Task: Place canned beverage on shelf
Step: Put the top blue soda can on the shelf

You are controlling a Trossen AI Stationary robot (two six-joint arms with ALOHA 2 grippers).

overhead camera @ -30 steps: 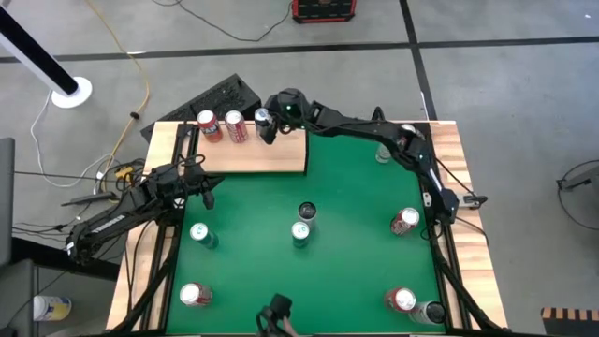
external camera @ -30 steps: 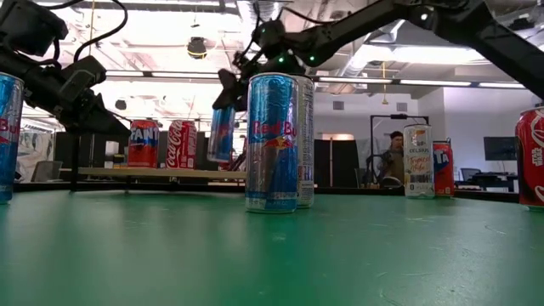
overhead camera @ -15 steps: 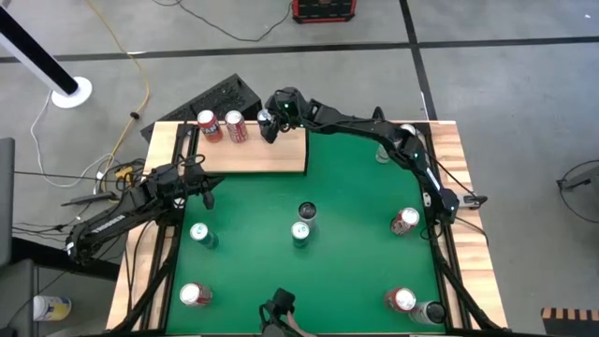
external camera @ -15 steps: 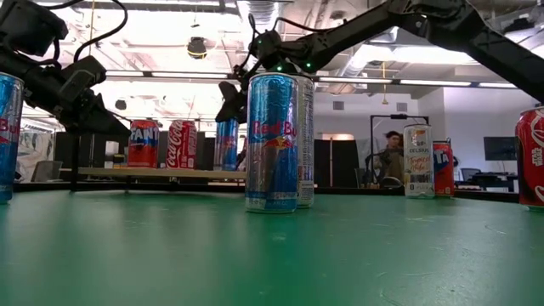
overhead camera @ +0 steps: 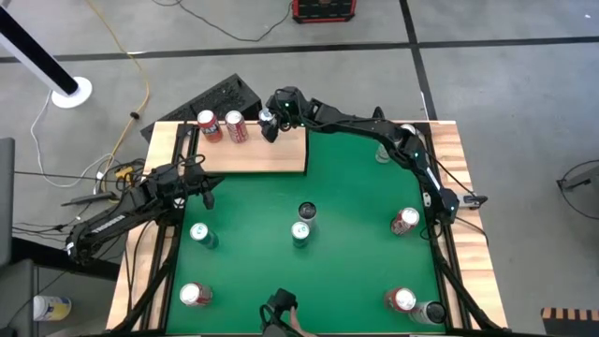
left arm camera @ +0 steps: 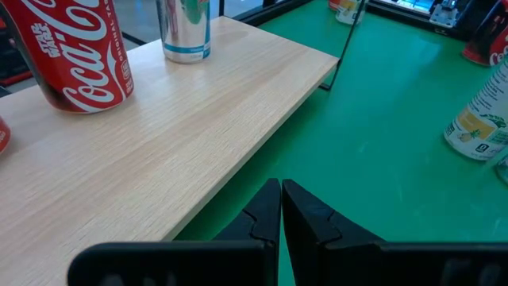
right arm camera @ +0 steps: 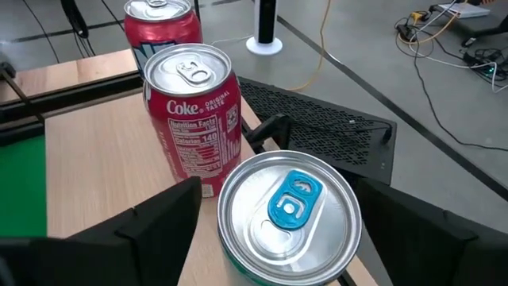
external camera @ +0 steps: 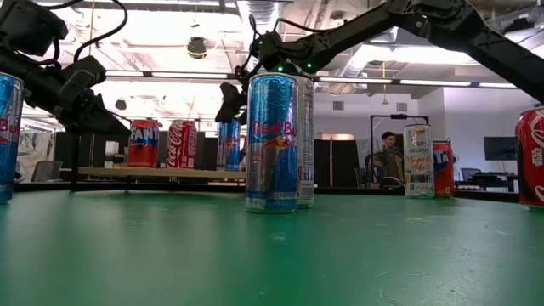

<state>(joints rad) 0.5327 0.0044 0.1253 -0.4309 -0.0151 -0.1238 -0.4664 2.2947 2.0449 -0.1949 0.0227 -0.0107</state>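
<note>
The canned beverage, a slim blue-and-silver can, stands upright on its base on the shelf, a pale wood board at the table's far left. It also shows in the low view as the can. My right gripper is open, one finger on either side of the can's top, with a sliver of wood showing between the can and one finger. My left gripper is shut and holds nothing, low by the shelf's near left corner.
A Coca-Cola can and another red can stand on the shelf just left of the blue can. Several more cans stand about the green tabletop, two at its middle, others near the left and right edges.
The blue can hung tilted in my right gripper just above the shelf. It has come down with the gripper and now stands upright on the board, beside the Coca-Cola can.
</note>
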